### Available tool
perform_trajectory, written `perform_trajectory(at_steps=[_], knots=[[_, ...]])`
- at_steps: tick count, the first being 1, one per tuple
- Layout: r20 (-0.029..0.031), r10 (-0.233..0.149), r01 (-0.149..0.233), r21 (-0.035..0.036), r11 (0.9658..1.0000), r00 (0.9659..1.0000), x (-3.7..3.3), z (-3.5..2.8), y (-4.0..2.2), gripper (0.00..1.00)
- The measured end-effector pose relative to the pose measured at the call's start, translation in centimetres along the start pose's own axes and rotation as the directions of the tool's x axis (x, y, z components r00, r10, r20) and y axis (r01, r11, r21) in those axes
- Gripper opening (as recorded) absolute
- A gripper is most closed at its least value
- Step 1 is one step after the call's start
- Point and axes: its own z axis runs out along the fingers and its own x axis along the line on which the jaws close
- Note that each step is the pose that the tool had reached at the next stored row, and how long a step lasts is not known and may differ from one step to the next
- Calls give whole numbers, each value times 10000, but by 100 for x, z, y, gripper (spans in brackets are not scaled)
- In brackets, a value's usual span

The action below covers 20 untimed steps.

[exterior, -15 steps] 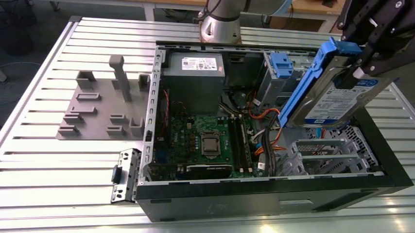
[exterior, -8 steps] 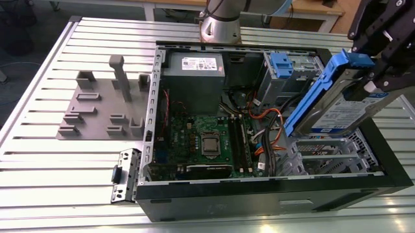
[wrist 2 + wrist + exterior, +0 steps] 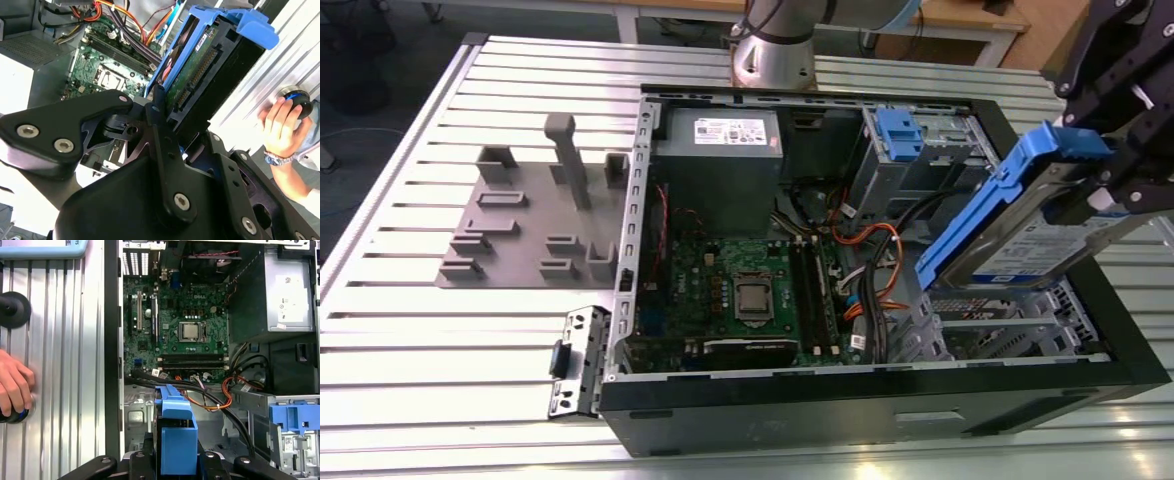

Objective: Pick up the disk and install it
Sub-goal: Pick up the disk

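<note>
hand (image 3: 1110,180) pinching the disk (image 3: 1027,250) | disk tilted, up over the open computer case (image 3: 854,400) | case sitting on table (image 3: 454,330)

You have the disk (image 3: 1030,225), a silver drive with white-and-blue label in blue carrier rails, clamped in the gripper (image 3: 1107,190). It hangs steeply tilted over the open computer case (image 3: 854,392).

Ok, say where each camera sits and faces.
Exterior view: high off the arm, looking down into the open case; arm base and hand show.
First wrist view: on the wrist, straight down onto the motherboard; hand's edge shows.
Second wrist view: behind the hand, along the disk it grips.
All share the disk.
</note>
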Motion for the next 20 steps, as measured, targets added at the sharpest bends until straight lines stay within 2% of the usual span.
perform_trajectory(at_steps=[2, 3, 7, 13, 17, 20], knots=[[85, -5, 5, -2, 10000, 10000, 17, 9, -32, 36], [95, -5, 5, -5, 10000, 10000, 25, 12, -52, 36], [98, -3, 3, -21, 10000, 10000, 55, 26, -162, 36], [96, -1, 1, -39, 10000, 10000, 79, 102, -271, 36], [96, -1, 1, -40, 10000, 10000, 79, 116, -317, 36], [95, 1, -1, -40, 10000, 10000, 79, 117, -321, 36]])
